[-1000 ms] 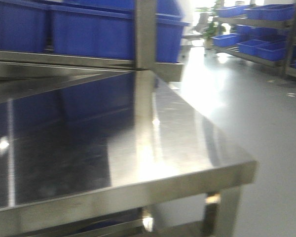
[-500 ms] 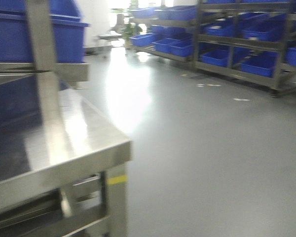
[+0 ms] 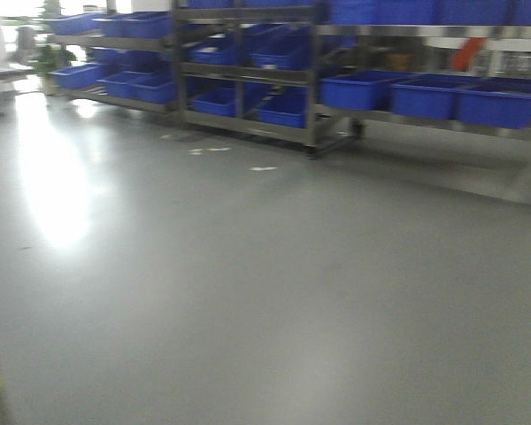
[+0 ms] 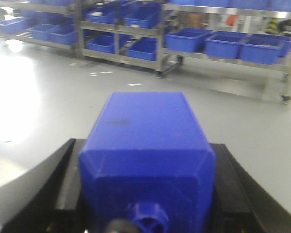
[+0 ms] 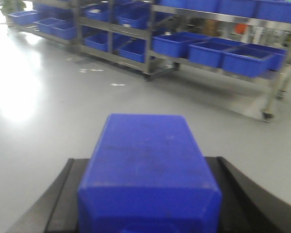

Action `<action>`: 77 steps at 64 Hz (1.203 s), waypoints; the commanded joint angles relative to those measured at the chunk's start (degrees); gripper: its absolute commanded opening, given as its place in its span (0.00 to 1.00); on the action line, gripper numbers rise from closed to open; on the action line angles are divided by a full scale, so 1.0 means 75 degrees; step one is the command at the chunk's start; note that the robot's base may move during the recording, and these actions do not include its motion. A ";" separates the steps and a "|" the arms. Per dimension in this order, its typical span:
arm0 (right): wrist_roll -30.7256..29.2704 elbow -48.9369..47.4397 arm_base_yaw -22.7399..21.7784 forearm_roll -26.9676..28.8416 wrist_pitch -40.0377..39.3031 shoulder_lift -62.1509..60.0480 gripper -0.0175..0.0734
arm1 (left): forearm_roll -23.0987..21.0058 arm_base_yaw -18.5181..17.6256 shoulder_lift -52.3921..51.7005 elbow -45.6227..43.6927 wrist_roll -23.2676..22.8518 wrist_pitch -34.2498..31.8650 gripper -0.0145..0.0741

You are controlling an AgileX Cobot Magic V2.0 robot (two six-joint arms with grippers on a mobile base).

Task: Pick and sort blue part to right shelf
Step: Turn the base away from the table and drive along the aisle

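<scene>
Nearest the cameras, the right gripper [image 5: 145, 162] was clamped on the blue part [image 5: 148, 145], its black fingers [image 5: 63, 204] pressed flat against both long sides of the rectangular body. The cap end lay below the edge of the right wrist view, so the match rested on the long body and sloped shoulders alone. The left gripper [image 4: 144, 145] was closed in the same way on a similar blue block [image 4: 145, 121], whose small round knob [image 4: 148, 218] pointed back toward the wrist. Both loads hung above bare grey floor [image 3: 248, 292], well short of the steel rack [image 3: 314, 88]. The rack stood across the far side of the room, its shelves lined with blue bins [image 3: 425, 93]. The front view was smeared, and which bin was the target could not be told. The step in hand appeared to be the carry to the rack. Doing it well would call for a firm squeeze on both blocks, arms level and tucked, and a square stop in front of the rack's right-hand shelf [image 3: 496, 130]. That stop should be close enough for the right arm to reach over a bin rim without the part striking the rack's post or the shelf above.
</scene>
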 commanded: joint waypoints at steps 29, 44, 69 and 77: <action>-0.0058 -0.0240 -0.0048 -0.0019 -0.0732 0.0051 0.66 | 0.0011 0.0009 0.0079 -0.0213 -0.0053 -0.0669 0.54; -0.0058 -0.0240 -0.0048 -0.0019 -0.0732 0.0051 0.66 | 0.0011 0.0009 0.0079 -0.0213 -0.0053 -0.0669 0.54; -0.0058 -0.0240 -0.0048 -0.0019 -0.0732 0.0051 0.66 | 0.0011 0.0009 0.0079 -0.0213 -0.0053 -0.0669 0.54; -0.0058 -0.0240 -0.0048 -0.0019 -0.0732 0.0051 0.66 | 0.0011 0.0009 0.0079 -0.0213 -0.0053 -0.0669 0.54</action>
